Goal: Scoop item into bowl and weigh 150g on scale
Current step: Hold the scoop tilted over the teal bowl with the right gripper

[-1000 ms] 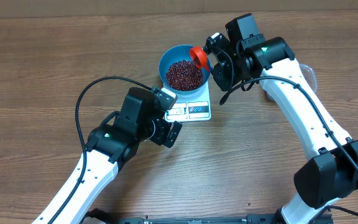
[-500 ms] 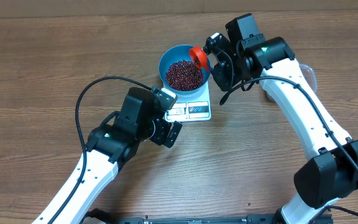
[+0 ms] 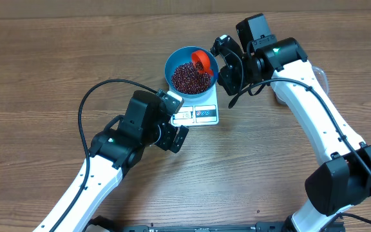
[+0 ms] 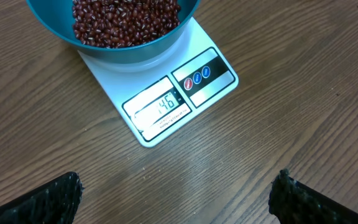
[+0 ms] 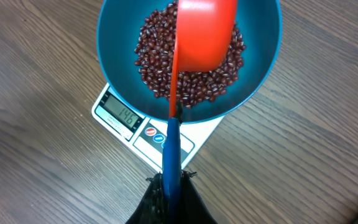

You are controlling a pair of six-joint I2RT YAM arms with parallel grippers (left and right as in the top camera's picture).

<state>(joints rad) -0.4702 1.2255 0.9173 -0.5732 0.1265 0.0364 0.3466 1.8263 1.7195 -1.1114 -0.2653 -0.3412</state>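
Blue bowl (image 3: 170, 69), on the white scale (image 3: 205, 115), hides most of it overhead, where the display (image 5: 119, 114) is too small to read; the right wrist view shows 146. Beans (image 3: 187, 78) heap inside. The right pincer (image 5: 171, 194), cut off at the frame edge, clamps the blue handle of a red scoop (image 5: 204, 31), its cup over the bowl's 2 o'clock. The left pincer (image 4: 176, 193) gapes wide above the table (image 4: 42, 124) at the scale's 7 o'clock.

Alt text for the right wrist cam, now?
The shut right gripper holds a blue-handled red scoop over the blue bowl of red-brown beans. The bowl sits on the white scale, whose display appears to read 146, on a wooden table.
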